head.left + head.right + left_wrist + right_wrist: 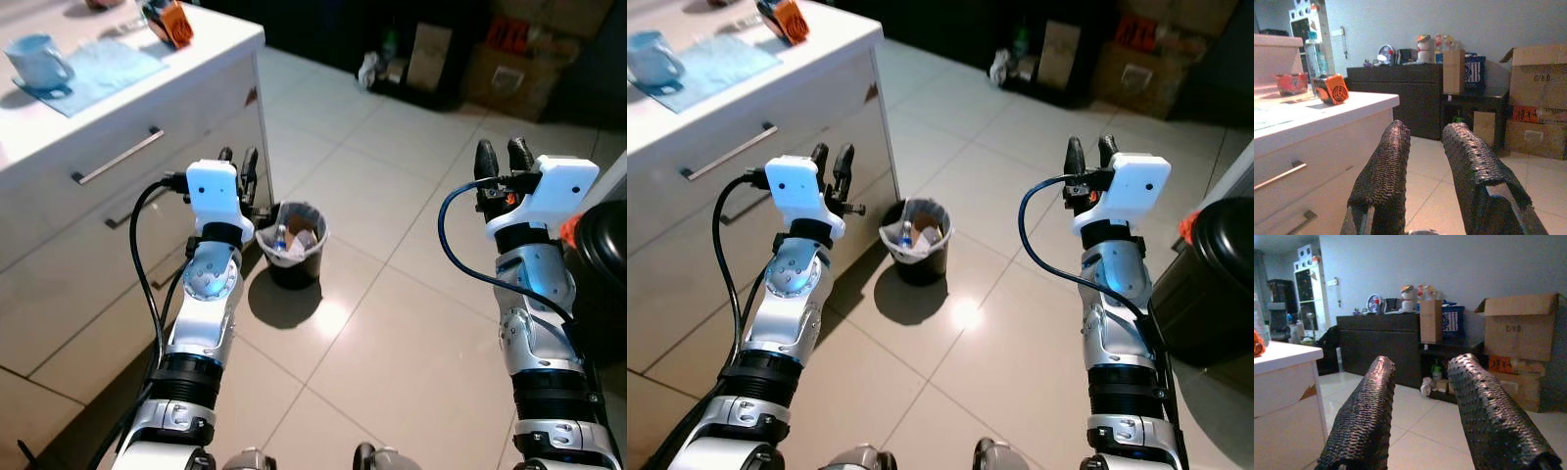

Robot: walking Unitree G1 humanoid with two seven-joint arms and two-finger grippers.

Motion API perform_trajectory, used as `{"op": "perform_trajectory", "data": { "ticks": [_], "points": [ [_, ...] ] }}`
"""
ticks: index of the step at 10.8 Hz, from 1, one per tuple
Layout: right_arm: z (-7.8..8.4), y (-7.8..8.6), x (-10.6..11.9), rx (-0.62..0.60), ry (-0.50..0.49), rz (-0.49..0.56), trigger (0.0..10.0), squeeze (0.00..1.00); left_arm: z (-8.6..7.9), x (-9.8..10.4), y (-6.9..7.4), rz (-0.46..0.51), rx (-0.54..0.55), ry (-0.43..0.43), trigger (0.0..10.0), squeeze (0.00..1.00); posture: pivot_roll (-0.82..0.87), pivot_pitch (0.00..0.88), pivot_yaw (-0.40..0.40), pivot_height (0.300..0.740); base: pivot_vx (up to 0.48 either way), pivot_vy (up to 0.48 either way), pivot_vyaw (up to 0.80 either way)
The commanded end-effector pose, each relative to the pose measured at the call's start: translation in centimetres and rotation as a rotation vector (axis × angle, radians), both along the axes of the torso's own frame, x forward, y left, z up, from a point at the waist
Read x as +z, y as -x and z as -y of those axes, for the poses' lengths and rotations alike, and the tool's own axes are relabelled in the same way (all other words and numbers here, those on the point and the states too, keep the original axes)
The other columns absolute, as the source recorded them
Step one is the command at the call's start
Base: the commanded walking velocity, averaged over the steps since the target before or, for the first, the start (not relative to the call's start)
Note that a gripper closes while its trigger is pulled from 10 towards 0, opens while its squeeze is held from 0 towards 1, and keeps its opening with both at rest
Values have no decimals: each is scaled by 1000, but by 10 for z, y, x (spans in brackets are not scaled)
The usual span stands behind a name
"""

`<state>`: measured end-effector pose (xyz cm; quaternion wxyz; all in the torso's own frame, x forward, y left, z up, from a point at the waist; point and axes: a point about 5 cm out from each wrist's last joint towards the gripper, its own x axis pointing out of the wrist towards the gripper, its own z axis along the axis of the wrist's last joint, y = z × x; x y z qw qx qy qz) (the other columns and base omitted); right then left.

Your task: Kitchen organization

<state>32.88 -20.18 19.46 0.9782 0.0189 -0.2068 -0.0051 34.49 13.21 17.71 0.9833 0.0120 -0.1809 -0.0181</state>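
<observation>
Both arms raised over the tiled floor (392, 333). Left tool (239, 157) fingers apart, empty, just off the bench (211, 44) front corner. Right tool (504, 157) fingers apart, empty, over open floor. Blue mug (39, 61) on a blue cloth (98, 70) near the bench front edge; orange box (168, 22) by the corner. Small bin (292, 245) on the floor beside the cabinet.
</observation>
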Motion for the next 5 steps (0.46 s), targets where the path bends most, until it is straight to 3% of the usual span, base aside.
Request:
{"op": "perform_trajectory", "data": {
  "ticks": [1,2,5],
  "points": [
    [7,-1,3,-34,7,16,10000,0,-6,-6,0,-17,12,-6,10000,0,-33,30,27,740,0,0,0],
    [14,-1,-4,-56,8,-4,10000,0,-8,-15,-2,-51,1,-24,10000,0,-34,14,31,740,0,0,0],
    [26,4,-85,-110,3,-324,10000,0,-24,-83,6,-333,26,-8,10000,0,-41,26,24,740,0,0,0]
  ]
}}
